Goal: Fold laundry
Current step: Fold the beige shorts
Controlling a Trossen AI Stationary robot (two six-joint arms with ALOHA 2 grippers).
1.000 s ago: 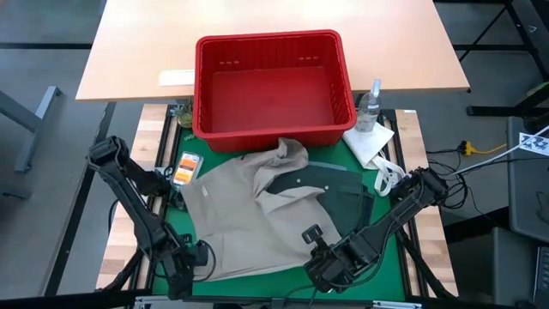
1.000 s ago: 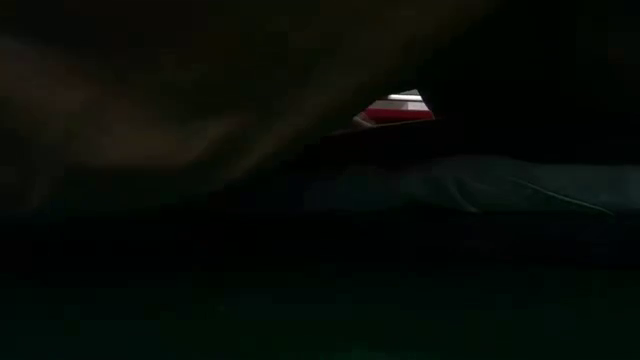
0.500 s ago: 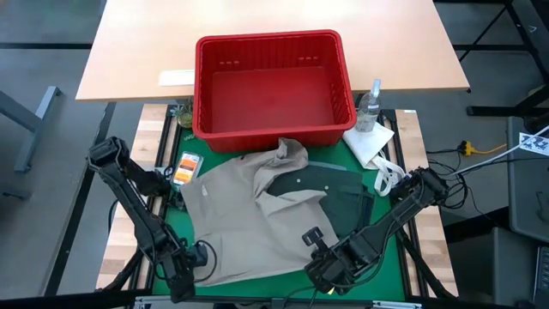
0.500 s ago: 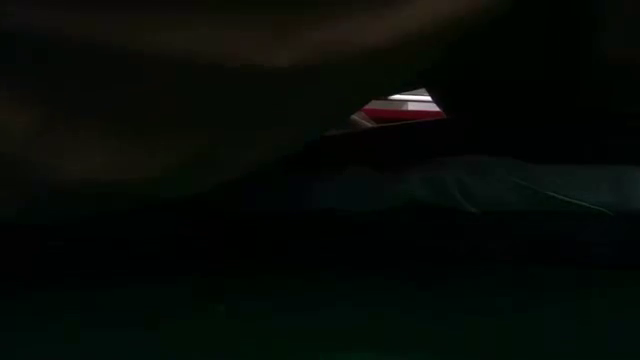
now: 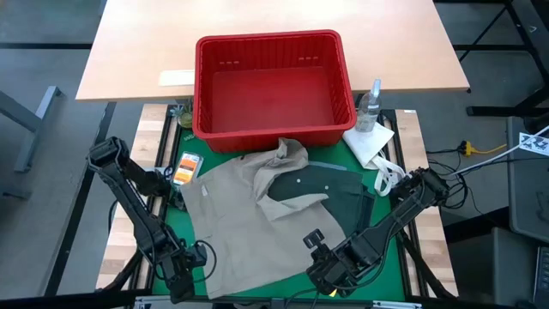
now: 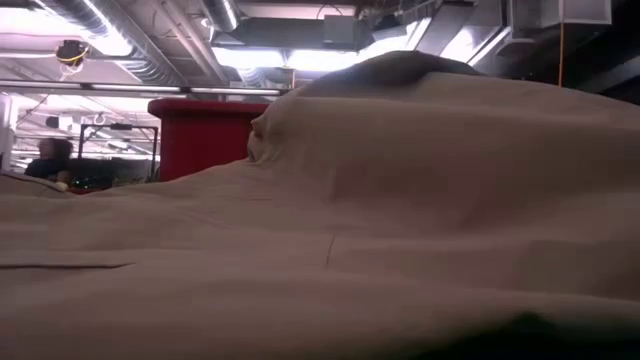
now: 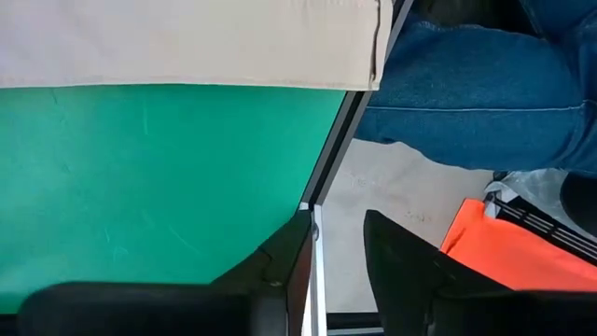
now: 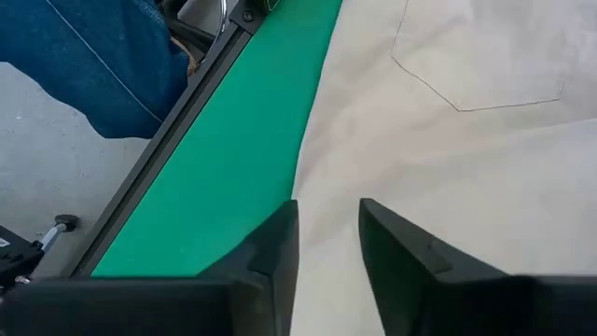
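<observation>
The beige khaki piece (image 5: 249,227) is matt woven cloth, softly creased, with stitched seams beyond the right gripper's (image 8: 328,245) dull black plastic-looking fingers (image 8: 406,252). The green mat (image 7: 159,177) beside the left gripper's (image 7: 336,257) fingers is smooth and faintly scuffed. The red basket (image 5: 273,86) is glossy slotted plastic; the far tabletop (image 5: 137,43) is smooth pale wood
</observation>
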